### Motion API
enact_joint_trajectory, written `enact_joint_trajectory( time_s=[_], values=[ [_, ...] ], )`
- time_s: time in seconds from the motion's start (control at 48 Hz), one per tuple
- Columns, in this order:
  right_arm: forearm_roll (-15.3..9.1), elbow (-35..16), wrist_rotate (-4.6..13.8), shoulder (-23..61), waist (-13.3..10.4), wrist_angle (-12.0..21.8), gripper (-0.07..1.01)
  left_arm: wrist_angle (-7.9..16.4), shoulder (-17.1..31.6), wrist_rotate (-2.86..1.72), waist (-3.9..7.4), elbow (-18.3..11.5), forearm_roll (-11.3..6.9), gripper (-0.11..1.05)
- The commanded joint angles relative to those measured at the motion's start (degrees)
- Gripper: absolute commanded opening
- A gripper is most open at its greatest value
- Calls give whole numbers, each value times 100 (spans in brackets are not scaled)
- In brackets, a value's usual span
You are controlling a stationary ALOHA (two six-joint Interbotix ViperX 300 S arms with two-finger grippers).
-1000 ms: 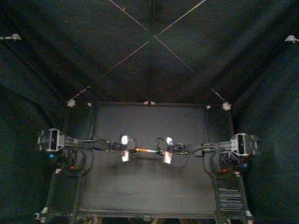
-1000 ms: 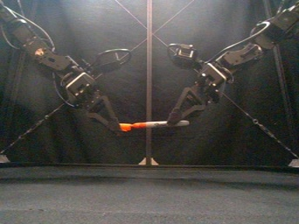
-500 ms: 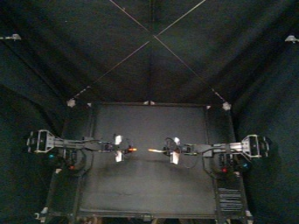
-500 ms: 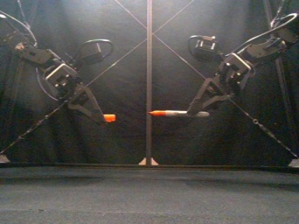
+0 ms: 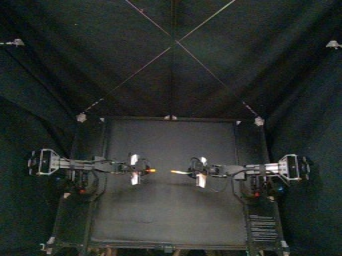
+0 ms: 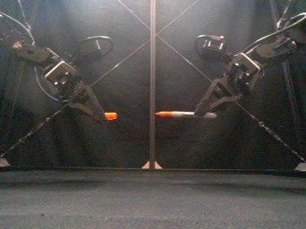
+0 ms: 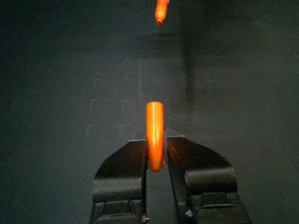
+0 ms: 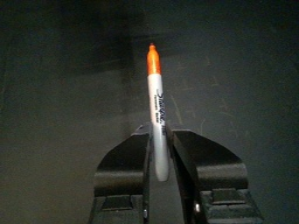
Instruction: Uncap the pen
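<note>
Hanging in mid-air over the black tabletop [image 6: 153, 192], both arms are up off the surface, and the pen is in two pieces. The left gripper [image 6: 100, 114] reaches in from the left with its jaws pinched tight on the small orange cap [image 6: 110, 116]. The cap pokes out past the fingertips, pointing toward the middle of the booth. From the left wrist camera it sits squarely between the two jaws, lying along their length, with no slack on either side.

Over on the other side, the right gripper [image 6: 213, 112] comes down from the upper right, and its jaws are clamped on the pen [image 6: 182, 114]. It has the grey barrel near the back end. The barrel lies level, and its bare orange tip [image 6: 159, 114] is aimed straight at the cap. The right wrist camera shows the barrel running out from between the closed jaws, black print along its side, the orange end farthest from the gripper.

There is clear dark space between cap and tip: they are near each other, in line and at about the same height, but not touching. From the top view the two grippers face each other across the middle of the tabletop. The orange pieces sit between them, and nothing is lying on the surface beneath.
</note>
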Motion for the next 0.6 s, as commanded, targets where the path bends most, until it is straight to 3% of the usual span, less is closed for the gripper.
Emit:
enact_joint_trajectory(
  time_s=[0.021,0.604],
  values=[
    [18,-62,-9,-105,-9,-26,53,-53,-35,-9,18,-70,0,42],
    [-9,-79,-9,-123,-9,-26,53,-53,-35,-18,-26,-70,0,42]
  ],
)
